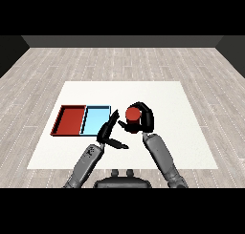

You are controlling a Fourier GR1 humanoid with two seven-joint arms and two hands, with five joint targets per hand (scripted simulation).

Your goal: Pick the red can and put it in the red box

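table (167,99): white, bearing both trays.
red tray (70,120): far left, beside the light blue tray (97,119).
right hand (143,118): curled round the red can (132,114).
left hand (108,132): spread, reaching in to take the can.
step: can is best kept upright, carried left over the blue tray.

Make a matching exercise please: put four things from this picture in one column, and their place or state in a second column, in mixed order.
Column 1:
1. red can
2. red tray
3. light blue tray
4. left hand

Column 2:
A. fingers straight, holding nothing
B. farthest left on the table
C. inside the curled right hand
D. between the red tray and the can

Pairs: 1-C, 2-B, 3-D, 4-A
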